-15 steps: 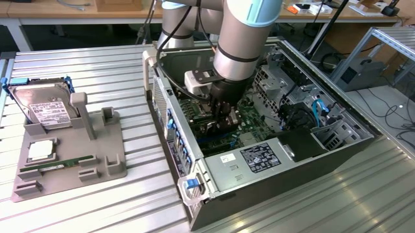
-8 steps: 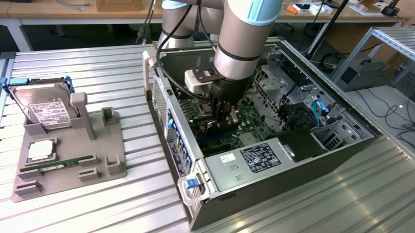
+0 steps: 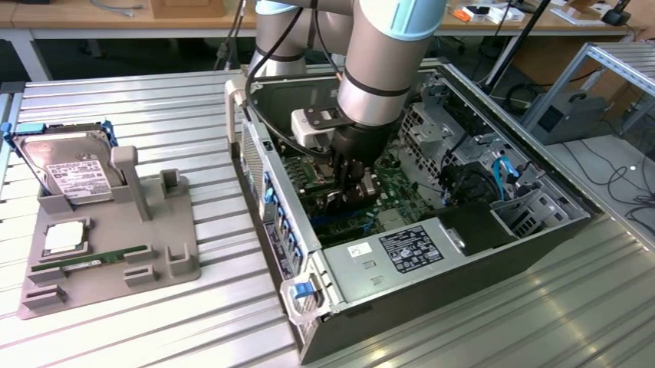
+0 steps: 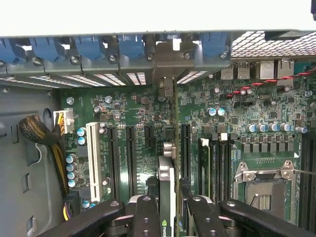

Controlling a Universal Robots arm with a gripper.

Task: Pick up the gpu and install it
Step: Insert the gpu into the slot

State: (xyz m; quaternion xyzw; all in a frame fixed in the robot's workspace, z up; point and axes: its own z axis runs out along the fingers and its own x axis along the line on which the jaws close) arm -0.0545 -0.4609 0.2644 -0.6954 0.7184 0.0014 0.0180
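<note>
The gpu point(image 4: 167, 190) stands edge-on between my fingers point(image 4: 145, 217), a thin dark card with a silvery rim. Its metal bracket point(image 4: 167, 66) reaches the rear slot openings of the case. The card sits over the black expansion slots of the green motherboard point(image 4: 138, 113); whether it is seated in a slot I cannot tell. My gripper point(image 4: 171, 217) is shut on the card from both sides. In the exterior view the gripper point(image 3: 350, 178) reaches down into the open computer case point(image 3: 307, 307), with the gpu point(image 3: 338, 201) showing as a dark shape below it.
A white slot point(image 4: 92, 153), a braided cable bundle point(image 4: 39, 133), memory sticks point(image 4: 217, 163) and the processor socket point(image 4: 264, 190) flank the card. Outside the case, a grey holder point(image 3: 113, 284) carries a hard drive point(image 3: 67, 170) and a green memory stick point(image 3: 87, 263). The power supply point(image 3: 409, 249) fills the case's near end.
</note>
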